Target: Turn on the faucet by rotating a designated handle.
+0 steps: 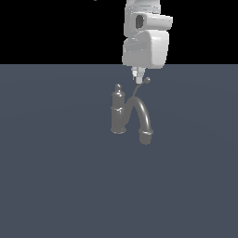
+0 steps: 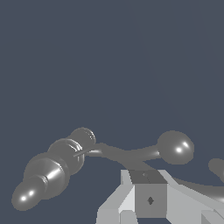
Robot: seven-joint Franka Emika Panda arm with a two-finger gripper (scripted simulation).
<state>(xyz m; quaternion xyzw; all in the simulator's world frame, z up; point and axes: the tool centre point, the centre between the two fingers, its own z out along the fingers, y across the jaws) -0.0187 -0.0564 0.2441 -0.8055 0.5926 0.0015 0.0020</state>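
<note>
Seen in the exterior view: the white arm (image 1: 145, 39) hanging straight down over the faucet (image 1: 119, 111), with the gripper (image 1: 138, 76) low above the grey floor (image 1: 46, 176). Below the gripper and a little toward the exterior view's left, the upright body with its knobbed cap (image 1: 118, 87). Directly beneath the gripper, the thick arched spout (image 1: 142, 114), curving down to a collared end (image 1: 146, 136) that sits lower still and toward the exterior view's right. Just beside the fingertips, on the exterior view's right, the small ball tip (image 1: 147, 80) of the handle (image 1: 139, 89), whose thin curved wire runs down from there and passes under the gripper toward the body. Fingertips very near the wire; touching or not, cannot tell from this view.

Seen in the wrist view: pale grey fingers (image 2: 131, 192) at the edge of the picture, close together, with a dark pad face between them. Fully pressed together or slightly apart, cannot tell, since only part of the fingers shows. Nothing visibly pinched between them. Just beyond the fingers, the handle's wire (image 2: 127, 153) crossing in front of them, ending in the shiny ball (image 2: 176, 147). Farther along the wire, the ridged body and rounded cap (image 2: 48, 173) lying well off to one side of the gripper.
</note>
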